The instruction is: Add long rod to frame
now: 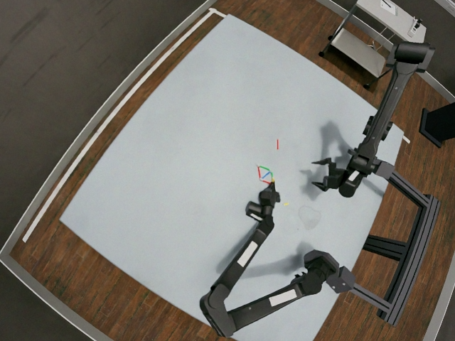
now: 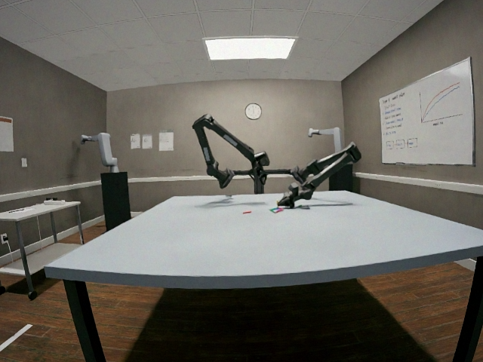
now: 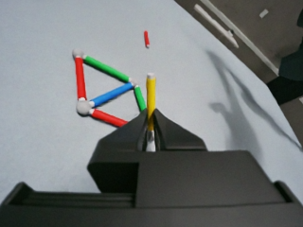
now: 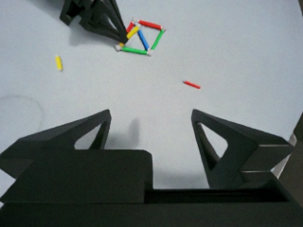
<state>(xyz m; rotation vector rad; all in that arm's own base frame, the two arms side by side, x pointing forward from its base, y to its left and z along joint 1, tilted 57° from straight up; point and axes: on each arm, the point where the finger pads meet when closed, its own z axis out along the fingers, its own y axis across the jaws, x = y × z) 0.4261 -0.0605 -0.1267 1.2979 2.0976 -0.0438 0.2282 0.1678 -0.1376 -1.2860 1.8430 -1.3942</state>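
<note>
The frame (image 1: 265,174) lies flat on the table: red, green and blue rods joined by steel balls into a four-sided shape with a blue diagonal. It also shows in the left wrist view (image 3: 106,92) and the right wrist view (image 4: 142,37). My left gripper (image 1: 273,183) is shut on a long yellow rod (image 3: 151,101) at the frame's near corner. The rod tilts up over the frame with its far end free. My right gripper (image 1: 321,172) is open and empty, hovering well to the side of the frame.
A loose red rod (image 1: 277,144) lies beyond the frame. A short yellow rod (image 1: 286,203) lies beside the left arm's wrist. A faint round mark (image 1: 309,216) shows on the table near it. A cart (image 1: 362,44) stands off the table's far corner.
</note>
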